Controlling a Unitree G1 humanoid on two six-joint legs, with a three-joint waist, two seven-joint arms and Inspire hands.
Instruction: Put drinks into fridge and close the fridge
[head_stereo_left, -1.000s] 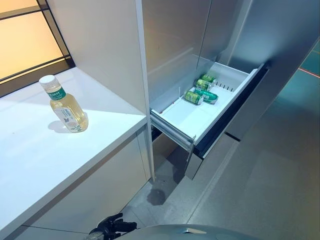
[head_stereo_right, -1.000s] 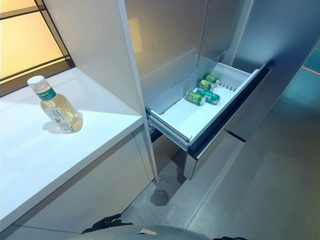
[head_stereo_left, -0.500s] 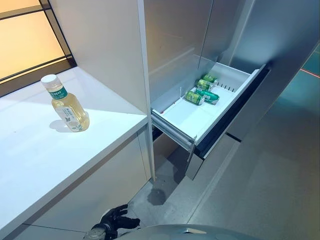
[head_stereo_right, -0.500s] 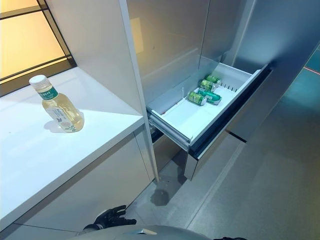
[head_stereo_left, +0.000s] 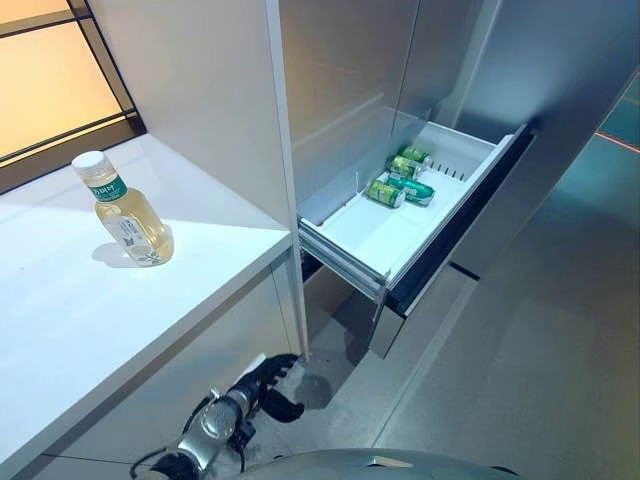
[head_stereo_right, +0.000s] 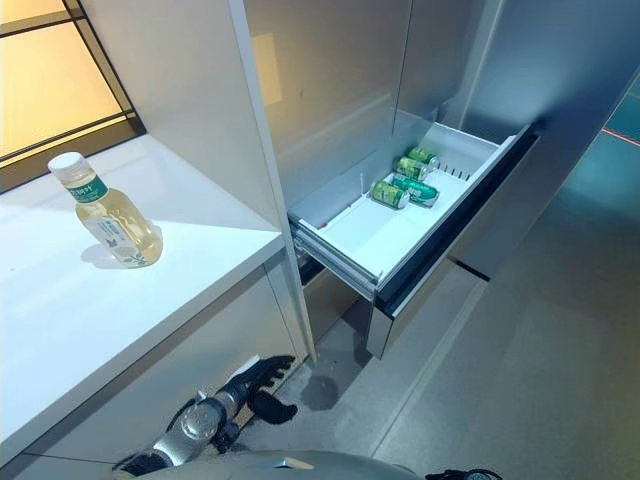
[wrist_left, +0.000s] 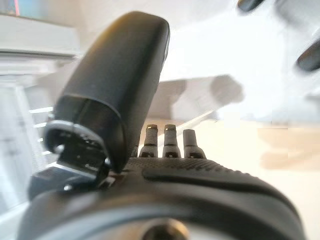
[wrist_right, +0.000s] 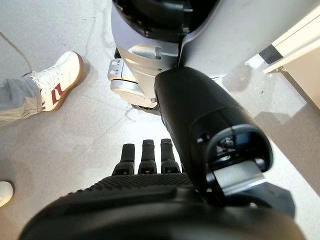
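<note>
A clear bottle of pale yellow drink with a white cap (head_stereo_left: 125, 213) stands upright on the white counter (head_stereo_left: 80, 320) at the left. The fridge drawer (head_stereo_left: 345, 255) is pulled out at the middle, with green cans (head_stereo_left: 400, 182) lying at its far end. My left hand (head_stereo_left: 264, 390) is low in front of the counter's cabinet face, below and to the right of the bottle, open and empty; its wrist view (wrist_left: 165, 185) shows straight fingers. My right hand (wrist_right: 150, 192) hangs open and empty over the floor.
A tall white panel (head_stereo_left: 200, 90) separates the counter from the fridge. The grey fridge doors (head_stereo_left: 560, 110) stand behind the drawer. Grey floor (head_stereo_left: 520, 380) lies in front of the drawer. A person's shoe (wrist_right: 57, 82) shows on the floor in the right wrist view.
My left hand has risen from the bottom edge and moved forward, up along the cabinet front. The bottle, the cans and the drawer have not moved.
</note>
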